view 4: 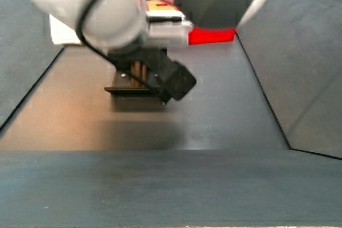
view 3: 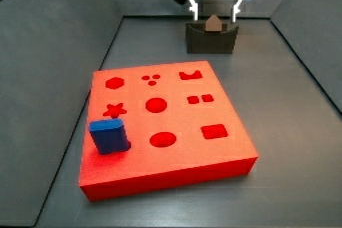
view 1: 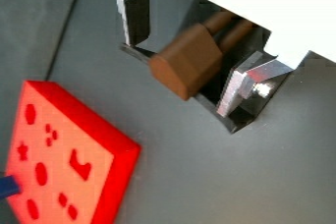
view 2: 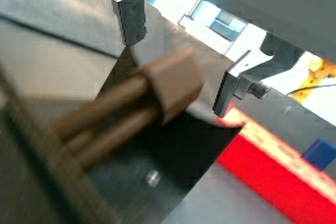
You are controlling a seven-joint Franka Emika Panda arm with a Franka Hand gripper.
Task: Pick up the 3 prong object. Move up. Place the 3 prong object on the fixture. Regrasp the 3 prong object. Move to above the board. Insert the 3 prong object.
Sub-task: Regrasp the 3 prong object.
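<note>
While the gripper (view 3: 214, 14) hangs directly over the fixture (view 3: 211, 38) at the far end of the floor, the 3 prong object (view 1: 187, 61) lies between the two silver fingers (view 1: 137, 17). Both wrist views show a visible gap between each dark pad and the brown block, so the jaws appear fully open and not clamped on the piece; full contact cannot be ruled out on the hidden faces. The long axis of the piece runs crosswise to the closing direction, prongs (view 2: 112, 110) pointing away from the block end. The board (view 3: 167, 127) lies well apart, toward the near side, carrying a blue cuboid (view 3: 108, 136). Judged step: release at the fixture and back away.
</note>
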